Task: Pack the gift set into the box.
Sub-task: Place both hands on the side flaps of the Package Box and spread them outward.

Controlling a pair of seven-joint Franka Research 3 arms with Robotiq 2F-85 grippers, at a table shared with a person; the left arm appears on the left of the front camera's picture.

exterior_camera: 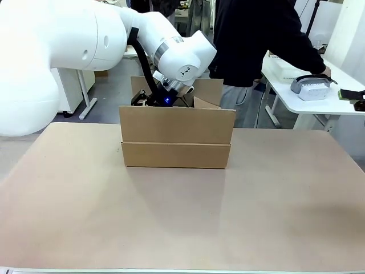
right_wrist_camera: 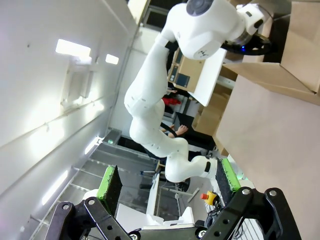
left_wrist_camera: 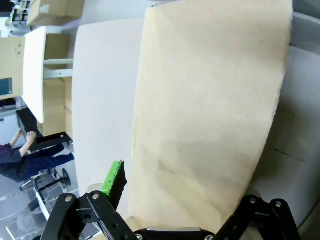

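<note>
Box [exterior_camera: 177,137]: plain brown carton, mid-desk [exterior_camera: 182,228], flaps raised. Left claw [left_wrist_camera: 175,175]: at the box's far-left rim, jaws spread wide, apparently gripping nothing, cardboard panel [left_wrist_camera: 210,100] close against it. Right claw [right_wrist_camera: 168,180]: wide open, empty. We advise keeping the fingers clear of the flaps.

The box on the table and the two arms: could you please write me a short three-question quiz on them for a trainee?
1. Which arm reaches over the box? A) left B) right C) both
2. True or false: the box's top flaps are folded shut.
3. Fill in the gap: the right gripper is ___ (open or shut).

Key: 1 is A, the left arm, which comes in from the left of the front view. 2 is false: the flaps stand up. 3 is open: its green pads are wide apart.
</note>
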